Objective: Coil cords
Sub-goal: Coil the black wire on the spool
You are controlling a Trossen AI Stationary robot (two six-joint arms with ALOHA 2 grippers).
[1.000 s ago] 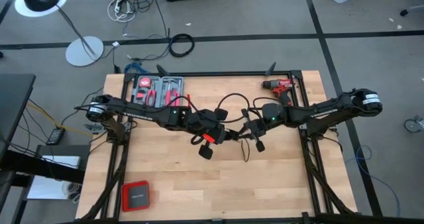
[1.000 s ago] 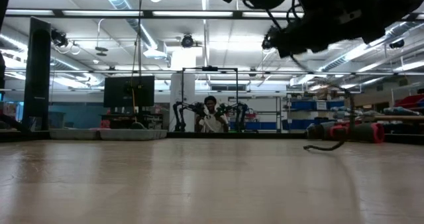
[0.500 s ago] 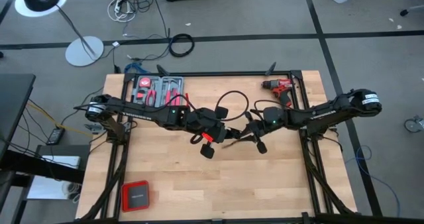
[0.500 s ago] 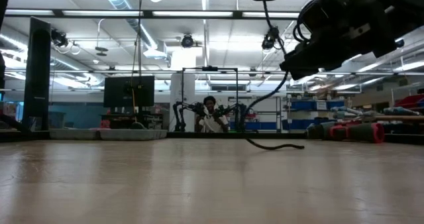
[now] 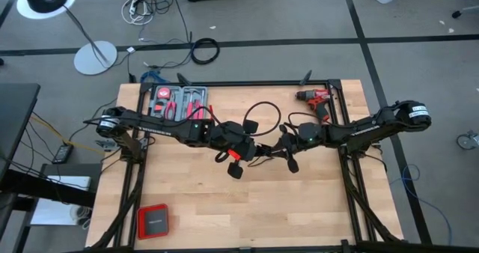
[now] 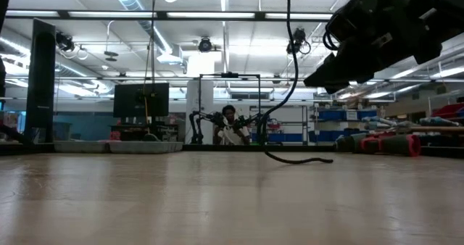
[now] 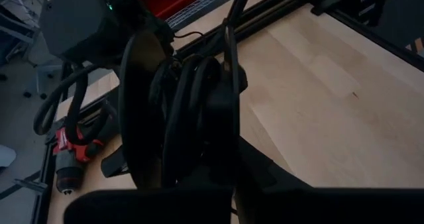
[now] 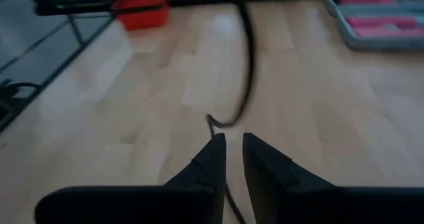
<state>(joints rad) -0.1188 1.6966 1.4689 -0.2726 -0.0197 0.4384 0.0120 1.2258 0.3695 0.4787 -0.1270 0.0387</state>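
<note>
Overhead, both arms meet near the middle of the wooden table (image 5: 299, 200). Left gripper (image 5: 238, 162) is clamped on coils of the thin black cord (image 5: 258, 111), which hangs down onto the boards. Right gripper (image 8: 228, 151), just beside it, hovers over the cord's loose end with fingers narrowly parted, holding nothing.

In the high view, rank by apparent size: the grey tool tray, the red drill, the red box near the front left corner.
Largest to smallest:
1. Grey tool tray, clearly the biggest footprint.
2. Red box.
3. Red drill; it looks close to the box, and the right arm partly covers it, so ranks 2 and 3 are unsure.
</note>
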